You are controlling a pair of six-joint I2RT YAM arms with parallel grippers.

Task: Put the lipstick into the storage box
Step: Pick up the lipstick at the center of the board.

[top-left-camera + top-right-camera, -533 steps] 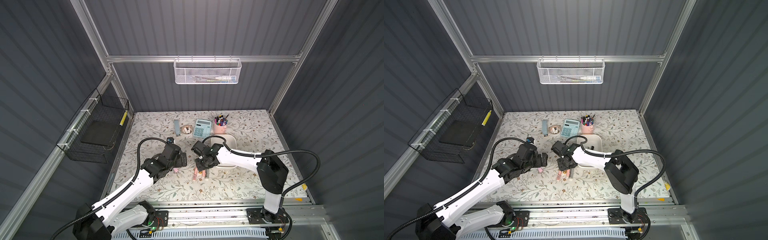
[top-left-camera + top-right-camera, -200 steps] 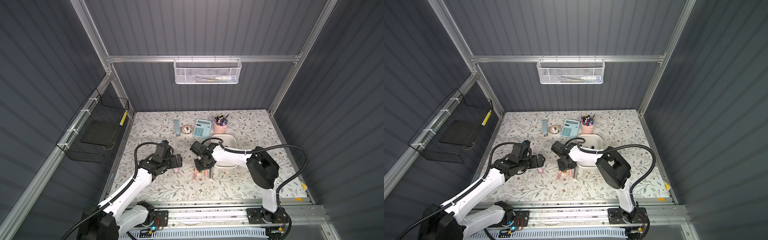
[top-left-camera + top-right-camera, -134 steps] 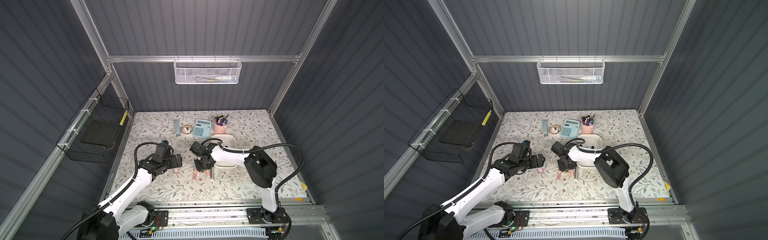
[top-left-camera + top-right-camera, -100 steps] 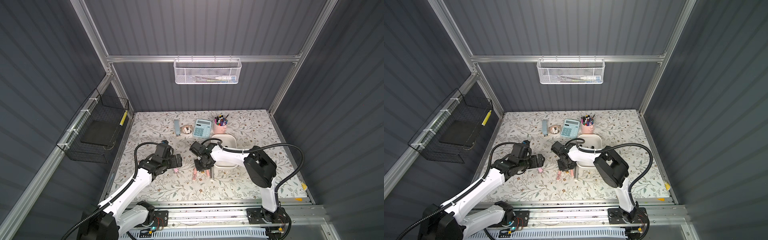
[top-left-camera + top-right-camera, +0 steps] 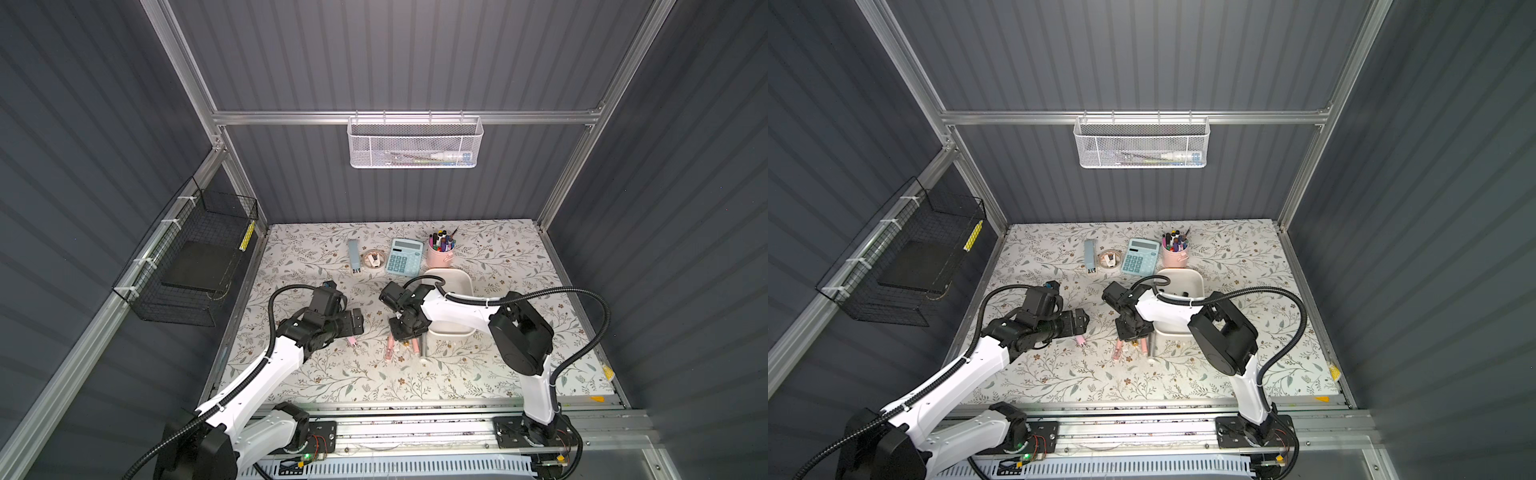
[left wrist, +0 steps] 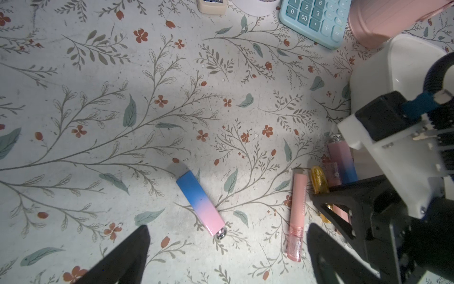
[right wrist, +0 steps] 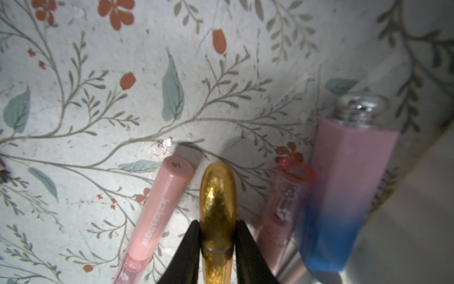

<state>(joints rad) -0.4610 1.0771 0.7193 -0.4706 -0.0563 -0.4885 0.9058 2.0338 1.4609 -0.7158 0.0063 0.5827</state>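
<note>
Several lipsticks lie side by side on the floral table just in front of the white storage box (image 5: 462,277). My right gripper (image 7: 217,225) is down among them, shut on the gold glitter lipstick (image 7: 217,194), which lies on the table. Beside it lie a pale pink tube (image 7: 161,209), a clear pink tube (image 7: 285,204) and a pink-and-blue lipstick (image 7: 344,186). In both top views the right gripper (image 5: 405,332) (image 5: 1133,332) sits at the box's near left corner. My left gripper (image 6: 227,228) is open over another pink-and-blue lipstick (image 6: 200,202), holding nothing.
Behind the box stand a light-blue calculator (image 5: 404,257), a pink pen cup (image 5: 440,253), a tape roll (image 5: 372,259) and a grey-blue bar (image 5: 354,255). A white mesh basket (image 5: 415,143) hangs on the back wall. A black wire basket (image 5: 199,257) hangs on the left wall.
The right gripper's jaws have closed on the gold lipstick. The left arm moved down earlier and has stayed still with its jaws open.
</note>
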